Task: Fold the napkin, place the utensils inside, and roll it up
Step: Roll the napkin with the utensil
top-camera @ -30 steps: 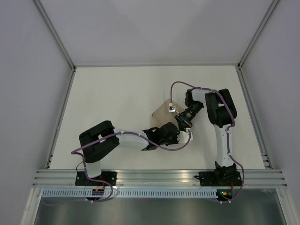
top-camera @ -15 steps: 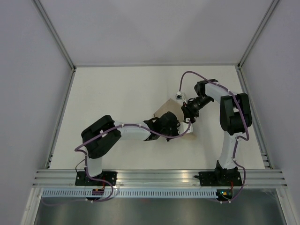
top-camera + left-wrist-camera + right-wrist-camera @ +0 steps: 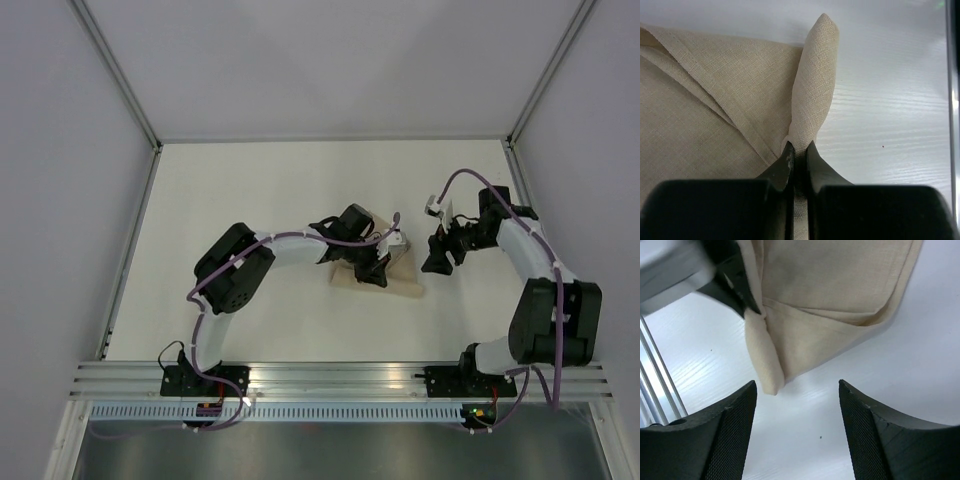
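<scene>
The tan napkin (image 3: 403, 285) lies folded in layers at the table's middle, partly under my left arm. My left gripper (image 3: 378, 270) is over it. In the left wrist view the left gripper (image 3: 799, 148) is shut on a raised, pinched fold of the napkin (image 3: 715, 110), which sticks out past the tips. My right gripper (image 3: 433, 260) is open and empty, just right of the napkin. In the right wrist view the right gripper (image 3: 797, 386) hovers above bare table with the napkin's (image 3: 830, 285) rolled corner ahead of it. The fork is not in view.
The white table (image 3: 250, 200) is bounded by a metal rail (image 3: 330, 378) at the near edge and frame posts at the sides. Purple cables loop over both arms. My left gripper's black fingers (image 3: 737, 287) show in the right wrist view.
My right arm has swung right, away from the napkin, and now stands open beside it. My left gripper has stayed in place over the napkin, holding its fold.
</scene>
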`<state>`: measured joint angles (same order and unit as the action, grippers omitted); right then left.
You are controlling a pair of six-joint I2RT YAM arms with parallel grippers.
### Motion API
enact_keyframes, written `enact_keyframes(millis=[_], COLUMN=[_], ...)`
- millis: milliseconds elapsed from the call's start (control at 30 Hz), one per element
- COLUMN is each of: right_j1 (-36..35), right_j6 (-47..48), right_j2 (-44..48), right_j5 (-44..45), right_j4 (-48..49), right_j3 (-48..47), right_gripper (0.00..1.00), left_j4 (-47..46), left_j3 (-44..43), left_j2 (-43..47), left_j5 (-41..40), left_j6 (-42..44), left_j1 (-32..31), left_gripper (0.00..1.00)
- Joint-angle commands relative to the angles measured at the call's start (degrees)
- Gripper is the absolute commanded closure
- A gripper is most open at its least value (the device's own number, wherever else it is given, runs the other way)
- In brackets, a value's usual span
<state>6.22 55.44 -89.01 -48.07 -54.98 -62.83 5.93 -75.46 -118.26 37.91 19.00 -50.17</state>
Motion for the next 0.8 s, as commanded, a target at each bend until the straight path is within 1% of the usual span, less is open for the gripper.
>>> enact_keyframes(millis=[0, 33, 67, 133, 167, 200, 233, 267, 333, 400, 433, 467, 533, 767], right_j1=[-0.7, -1.3, -1.8, -3.7, -4.6, -5.7, -8.7, -10.2, -14.0, -16.0, -18.5, -19.6, -22.2, -30.0], right_j6=[2.6, 2.6, 2.5, 2.4, 1.7, 1.2, 1.0, 0.6, -0.2, -0.6, -1.0, -1.4, -2.3, -4.5], right_j2=[11.1, 13.5, 17.8, 21.8, 25.3, 27.0, 28.6, 31.1, 32.0, 30.9, 30.7, 30.6, 31.4, 34.2], right_j5=[-1.0, -0.4, 1.0, 2.3, 3.9, 5.2, 6.3, 7.3, 9.4, 11.5, 12.5, 13.2, 14.7, 19.6], right_j4=[12.3, 16.4, 18.4, 23.0, 24.8, 26.6, 29.6, 31.0, 33.2, 34.1, 35.3, 35.7, 37.1, 37.6], right_j3=[9.2, 13.8, 16.0, 21.8, 23.7, 25.5, 28.7, 30.1, 32.7, 33.6, 34.4, 34.9, 36.4, 38.3], right_gripper=[0.26, 0.25, 0.25, 0.24, 0.22, 0.22, 0.21, 0.20, 0.20, 0.19, 0.19, 0.19, 0.19, 0.19], left_j4=[17.2, 19.0, 20.1, 22.2, 22.8, 23.3, 24.5, 24.8, 25.5, 26.5, 26.8, 27.5, 27.8, 28.0], left_j3=[0.4, -1.1, -1.9, -3.6, -4.2, -4.7, -5.7, -6.1, -7.1, -7.9, -8.8, -9.2, -9.7, -10.8], left_j2=[-8.6, -9.4, -10.9, -12.1, -13.2, -13.7, -14.4, -15.2, -16.4, -17.9, -18.3, -18.8, -19.6, -21.4], left_j5=[9.5, 11.2, 12.0, 13.9, 14.5, 15.5, 16.1, 16.6, 17.2, 17.6, 18.2, 18.3, 18.4, 19.0], left_j6=[-3.1, -3.1, -2.9, -3.0, -3.1, -3.2, -3.2, -3.4, -3.8, -4.0, -4.2, -4.2, -4.5, -5.5], left_j1=[1.4, 1.7, 2.4, 3.2, 3.8, 4.0, 4.4, 4.9, 5.2, 5.7, 5.9, 6.0, 6.1, 6.8], left_gripper=[0.98, 0.98, 0.98, 0.98, 0.98, 0.98, 0.98, 0.98, 0.98, 0.98, 0.98, 0.98, 0.98, 0.98])
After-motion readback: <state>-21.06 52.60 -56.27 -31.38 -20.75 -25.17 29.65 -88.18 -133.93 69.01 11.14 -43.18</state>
